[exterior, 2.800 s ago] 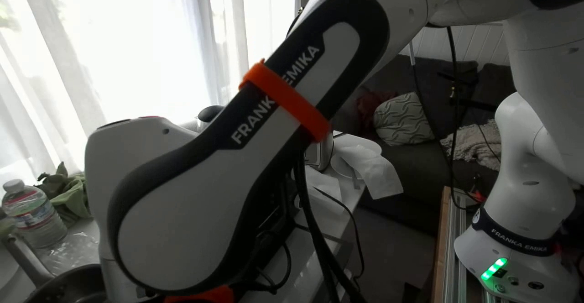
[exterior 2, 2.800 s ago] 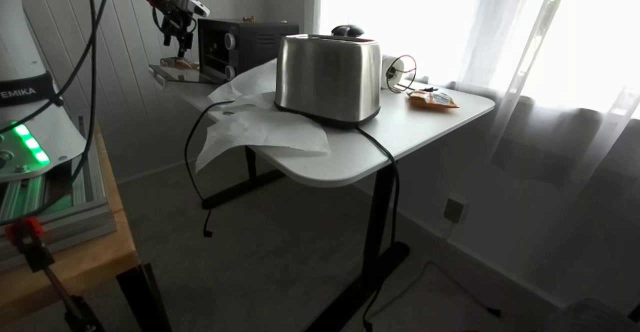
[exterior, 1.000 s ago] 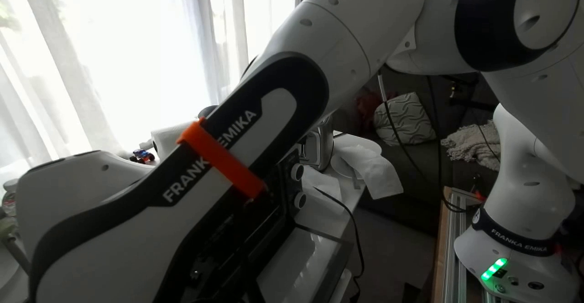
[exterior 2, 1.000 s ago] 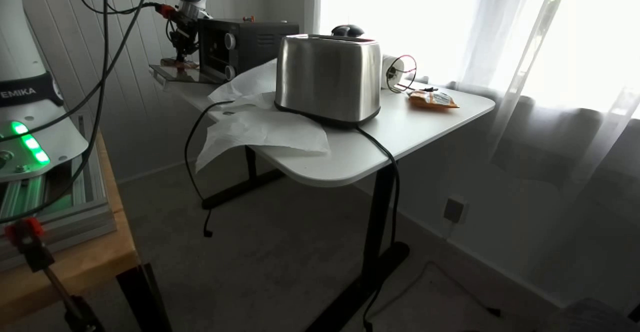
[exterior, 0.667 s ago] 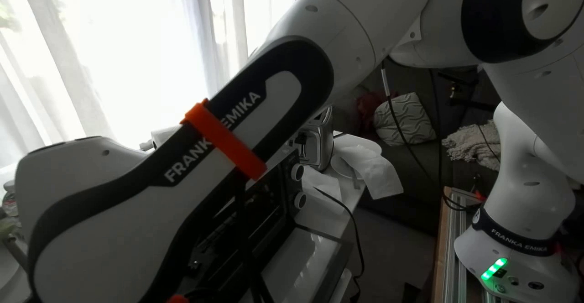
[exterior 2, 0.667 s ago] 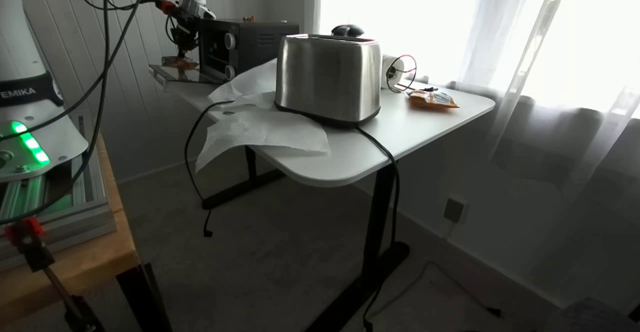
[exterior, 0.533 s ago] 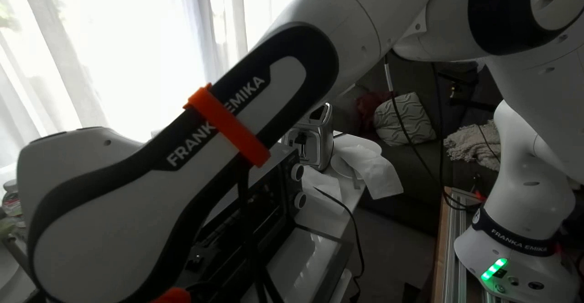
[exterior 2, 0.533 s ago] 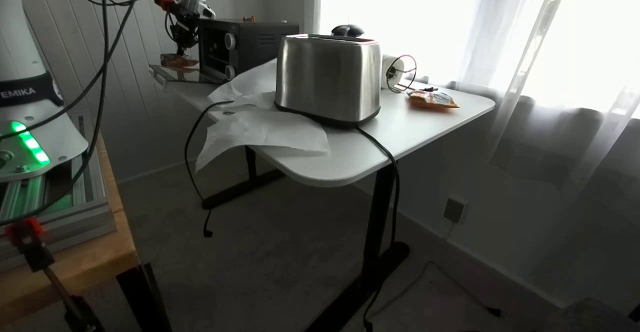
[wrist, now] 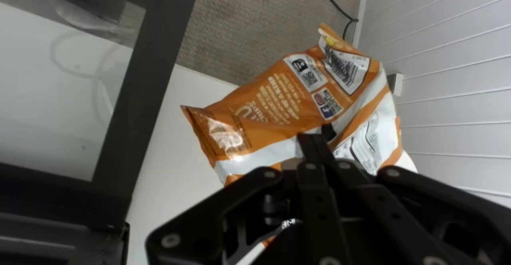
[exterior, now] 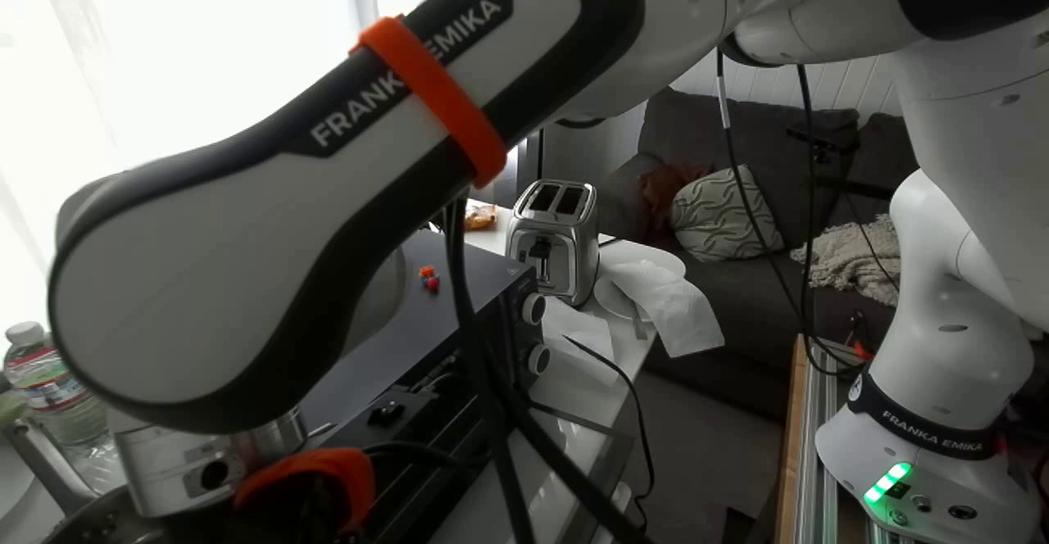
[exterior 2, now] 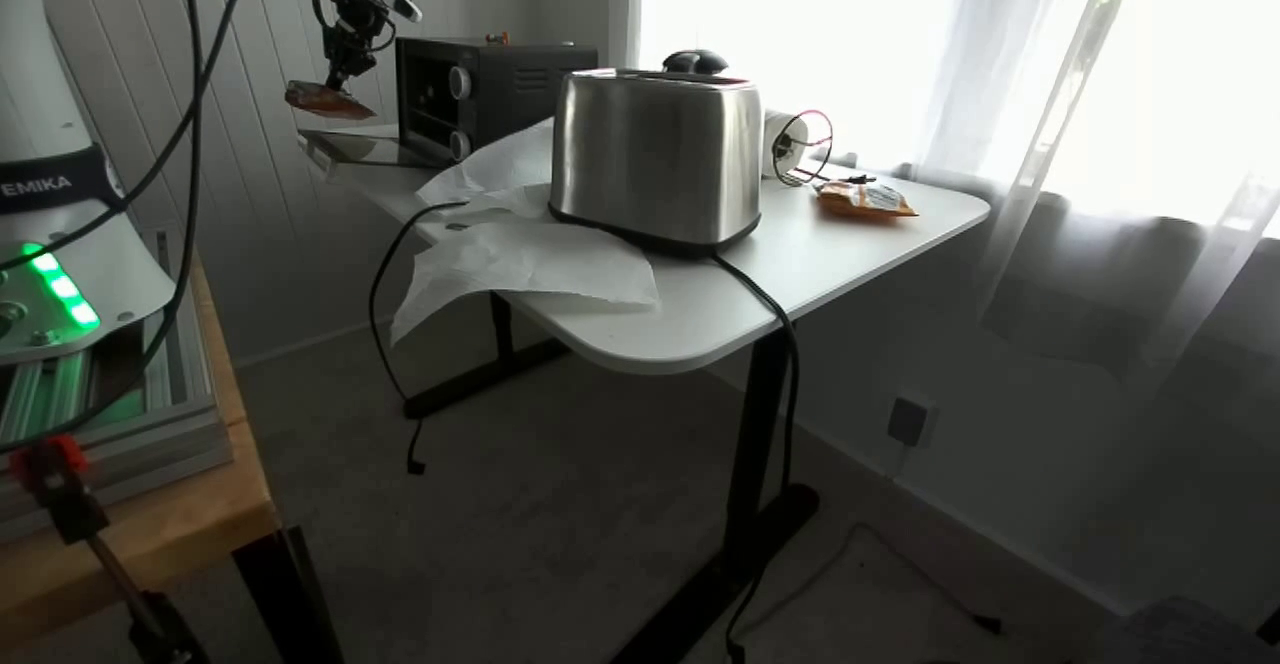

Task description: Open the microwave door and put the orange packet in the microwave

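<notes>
We have the gripper (wrist: 317, 139) pinched on the orange packet (wrist: 267, 97) near its middle, likely for a secure carry, outside the microwave (exterior 2: 545, 84). Beyond, in front of the microwave, the microwave door (wrist: 138, 109) lies lowered, presumably so we can reach in.

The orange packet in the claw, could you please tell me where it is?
In the wrist view, the orange packet is slightly right of centre, pinched in the claw, with the open microwave door to its left.

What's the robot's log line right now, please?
gripper: shut | orange packet: held aloft, outside microwave | microwave door: open, folded down
</notes>
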Controlling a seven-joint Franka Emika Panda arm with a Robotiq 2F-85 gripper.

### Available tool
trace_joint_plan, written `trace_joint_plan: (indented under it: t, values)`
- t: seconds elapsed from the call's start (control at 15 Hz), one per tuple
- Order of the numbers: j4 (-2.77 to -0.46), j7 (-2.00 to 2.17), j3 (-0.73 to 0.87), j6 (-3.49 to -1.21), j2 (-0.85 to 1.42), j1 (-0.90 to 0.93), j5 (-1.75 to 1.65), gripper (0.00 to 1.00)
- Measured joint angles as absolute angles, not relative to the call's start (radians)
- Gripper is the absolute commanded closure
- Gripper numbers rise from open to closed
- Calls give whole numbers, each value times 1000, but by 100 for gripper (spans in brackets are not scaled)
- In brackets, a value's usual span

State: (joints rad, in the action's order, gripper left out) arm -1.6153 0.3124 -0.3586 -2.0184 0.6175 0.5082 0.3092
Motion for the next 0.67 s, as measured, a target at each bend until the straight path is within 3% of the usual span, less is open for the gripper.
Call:
trace_joint_plan:
  t: [0.67]
  values:
    - [-1781,478,-347,-1760,461,486,356,100]
